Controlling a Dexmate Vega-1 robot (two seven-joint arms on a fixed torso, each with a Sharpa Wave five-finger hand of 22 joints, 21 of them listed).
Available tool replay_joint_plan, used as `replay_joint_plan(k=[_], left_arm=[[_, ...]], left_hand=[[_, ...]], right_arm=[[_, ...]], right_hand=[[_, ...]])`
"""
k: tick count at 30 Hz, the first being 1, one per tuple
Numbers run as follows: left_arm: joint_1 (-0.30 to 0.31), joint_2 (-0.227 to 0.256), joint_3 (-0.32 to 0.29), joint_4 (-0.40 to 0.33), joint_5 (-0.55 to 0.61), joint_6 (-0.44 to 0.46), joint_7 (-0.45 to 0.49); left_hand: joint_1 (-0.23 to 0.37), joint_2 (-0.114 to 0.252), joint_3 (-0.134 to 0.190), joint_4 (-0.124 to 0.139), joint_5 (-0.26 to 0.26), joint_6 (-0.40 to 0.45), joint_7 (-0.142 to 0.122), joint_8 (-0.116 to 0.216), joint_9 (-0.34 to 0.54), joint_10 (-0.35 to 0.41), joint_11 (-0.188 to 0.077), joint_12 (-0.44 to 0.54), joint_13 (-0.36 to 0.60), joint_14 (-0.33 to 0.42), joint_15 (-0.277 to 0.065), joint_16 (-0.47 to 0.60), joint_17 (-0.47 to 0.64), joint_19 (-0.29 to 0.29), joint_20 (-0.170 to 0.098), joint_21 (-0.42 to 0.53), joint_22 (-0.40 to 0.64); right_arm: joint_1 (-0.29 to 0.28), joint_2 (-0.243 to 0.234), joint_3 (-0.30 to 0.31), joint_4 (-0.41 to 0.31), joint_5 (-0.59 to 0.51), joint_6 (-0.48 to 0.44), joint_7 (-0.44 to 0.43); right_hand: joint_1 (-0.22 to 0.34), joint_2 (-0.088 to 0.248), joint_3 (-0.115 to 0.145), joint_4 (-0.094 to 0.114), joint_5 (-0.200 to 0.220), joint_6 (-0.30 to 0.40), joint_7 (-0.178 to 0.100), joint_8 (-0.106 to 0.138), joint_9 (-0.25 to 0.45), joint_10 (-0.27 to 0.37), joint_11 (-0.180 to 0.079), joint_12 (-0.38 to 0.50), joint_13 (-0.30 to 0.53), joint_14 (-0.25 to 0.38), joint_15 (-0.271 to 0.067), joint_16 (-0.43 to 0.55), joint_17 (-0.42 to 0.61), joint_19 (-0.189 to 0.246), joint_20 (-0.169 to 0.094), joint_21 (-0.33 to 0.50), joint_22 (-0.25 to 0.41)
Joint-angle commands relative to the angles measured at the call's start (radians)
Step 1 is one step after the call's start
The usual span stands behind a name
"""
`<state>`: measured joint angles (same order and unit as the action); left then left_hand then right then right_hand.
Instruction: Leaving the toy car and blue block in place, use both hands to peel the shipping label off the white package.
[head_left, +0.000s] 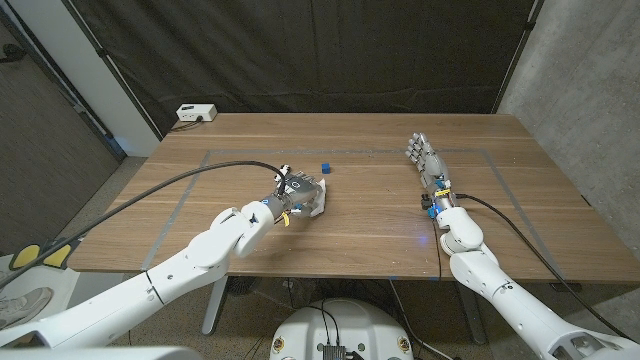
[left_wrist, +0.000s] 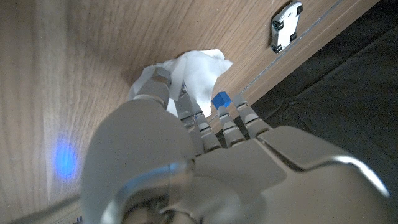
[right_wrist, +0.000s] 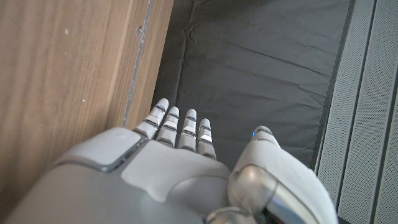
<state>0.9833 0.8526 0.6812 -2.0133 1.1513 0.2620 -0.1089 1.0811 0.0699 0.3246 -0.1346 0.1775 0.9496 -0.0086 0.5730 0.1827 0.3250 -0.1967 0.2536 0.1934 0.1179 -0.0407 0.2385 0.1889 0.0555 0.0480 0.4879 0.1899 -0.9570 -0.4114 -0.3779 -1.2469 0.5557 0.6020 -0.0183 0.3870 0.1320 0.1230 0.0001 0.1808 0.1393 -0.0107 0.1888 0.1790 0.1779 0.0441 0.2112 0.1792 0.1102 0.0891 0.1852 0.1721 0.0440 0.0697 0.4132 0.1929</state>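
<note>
The white package (head_left: 314, 199) lies near the middle of the table, crumpled under my left hand (head_left: 298, 193). In the left wrist view the fingers and thumb of my left hand (left_wrist: 186, 118) grip the white package (left_wrist: 199, 68); no label shows on it. The blue block (head_left: 325, 167) sits just beyond the package, and the blue block (left_wrist: 219, 99) also shows past my fingertips. A small silver toy car (left_wrist: 286, 25) stands farther off by the grey tape line. My right hand (head_left: 425, 158) waits far to the right, fingers stretched out and apart, holding nothing.
Grey tape (head_left: 190, 190) marks a rectangle on the wooden table. A white power strip (head_left: 195, 113) sits at the far left corner. Black cables trail from both arms. A dark curtain (right_wrist: 261, 68) hangs behind the table.
</note>
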Motion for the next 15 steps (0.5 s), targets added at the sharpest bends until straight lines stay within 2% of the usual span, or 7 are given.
replay_joint_plan(k=[1,4,6,9,11,12,15], left_arm=[[0.032,-0.057,-0.007,0.091,0.084,0.078,0.494],[0.012,-0.071,0.007,0.116,0.113,0.091,0.563],[-0.003,-0.075,0.015,0.126,0.126,0.094,0.586],[-0.026,-0.073,0.027,0.132,0.14,0.091,0.594],[-0.041,-0.069,0.035,0.134,0.153,0.089,0.592],[-0.048,-0.069,0.039,0.138,0.157,0.086,0.598],[-0.07,-0.064,0.052,0.14,0.174,0.076,0.587]], left_hand=[[-0.024,-0.008,-0.01,0.016,0.001,0.115,-0.148,-0.008,0.002,-0.059,-0.002,-0.031,0.002,-0.041,-0.043,-0.024,0.006,-0.004,-0.006,-0.001,0.004],[-0.033,-0.009,-0.016,0.022,0.002,0.117,-0.167,-0.012,0.001,-0.076,-0.009,-0.04,0.003,-0.054,-0.042,-0.03,0.007,-0.012,-0.006,-0.004,0.004],[-0.038,-0.008,-0.019,0.025,0.003,0.115,-0.176,-0.015,0.002,-0.079,-0.011,-0.042,0.003,-0.059,-0.04,-0.032,0.008,-0.014,-0.007,-0.005,0.004],[-0.043,-0.007,-0.022,0.028,0.005,0.115,-0.178,-0.015,0.006,-0.077,-0.013,-0.042,0.003,-0.062,-0.043,-0.033,0.009,-0.015,-0.008,-0.006,0.004],[-0.045,-0.007,-0.024,0.03,0.006,0.114,-0.183,-0.016,0.008,-0.077,-0.014,-0.042,0.003,-0.062,-0.042,-0.033,0.009,-0.016,-0.008,-0.006,0.004],[-0.046,-0.007,-0.024,0.03,0.006,0.117,-0.186,-0.015,0.009,-0.077,-0.015,-0.042,0.003,-0.063,-0.043,-0.033,0.009,-0.016,-0.008,-0.006,0.004],[-0.049,-0.007,-0.026,0.032,0.008,0.111,-0.188,-0.016,0.013,-0.076,-0.014,-0.043,0.004,-0.064,-0.043,-0.033,0.01,-0.018,-0.007,-0.008,0.004]], right_arm=[[0.009,0.002,-0.007,-0.006,-0.007,-0.026,-0.017],[-0.015,-0.025,-0.008,-0.078,-0.067,-0.084,-0.105],[-0.029,-0.046,-0.008,-0.122,-0.096,-0.121,-0.14],[-0.058,-0.075,-0.004,-0.201,-0.142,-0.183,-0.212],[-0.075,-0.088,-0.002,-0.245,-0.179,-0.214,-0.258],[-0.083,-0.092,0.0,-0.269,-0.19,-0.232,-0.28],[-0.103,-0.108,0.002,-0.324,-0.233,-0.276,-0.331]], right_hand=[[0.005,0.003,0.015,-0.013,0.008,0.031,0.007,0.01,0.005,0.048,0.006,0.017,0.007,0.052,0.003,0.013,0.003,0.014,-0.001,-0.001,0.003],[0.026,-0.004,0.028,-0.036,0.004,0.084,0.018,0.024,0.007,0.122,0.01,0.042,0.011,0.162,-0.021,0.039,0.009,0.061,0.006,0.014,0.009],[0.034,-0.011,0.031,-0.047,0.001,0.131,0.018,0.036,0.008,0.14,0.006,0.047,0.014,0.196,-0.03,0.042,0.013,0.077,0.014,0.022,0.014],[0.041,-0.02,0.034,-0.06,0.0,0.176,0.018,0.045,0.009,0.184,0.015,0.062,0.016,0.259,-0.046,0.055,0.019,0.104,0.026,0.036,0.019],[0.05,-0.022,0.038,-0.069,-0.001,0.206,0.022,0.052,0.01,0.213,0.011,0.072,0.018,0.296,-0.063,0.064,0.023,0.113,0.025,0.042,0.022],[0.06,-0.026,0.042,-0.079,-0.001,0.245,0.021,0.062,0.011,0.246,0.006,0.084,0.02,0.323,-0.064,0.069,0.028,0.129,0.023,0.052,0.025],[0.083,-0.026,0.054,-0.099,0.0,0.287,0.027,0.071,0.012,0.302,-0.003,0.103,0.022,0.37,-0.086,0.081,0.035,0.164,0.015,0.071,0.029]])
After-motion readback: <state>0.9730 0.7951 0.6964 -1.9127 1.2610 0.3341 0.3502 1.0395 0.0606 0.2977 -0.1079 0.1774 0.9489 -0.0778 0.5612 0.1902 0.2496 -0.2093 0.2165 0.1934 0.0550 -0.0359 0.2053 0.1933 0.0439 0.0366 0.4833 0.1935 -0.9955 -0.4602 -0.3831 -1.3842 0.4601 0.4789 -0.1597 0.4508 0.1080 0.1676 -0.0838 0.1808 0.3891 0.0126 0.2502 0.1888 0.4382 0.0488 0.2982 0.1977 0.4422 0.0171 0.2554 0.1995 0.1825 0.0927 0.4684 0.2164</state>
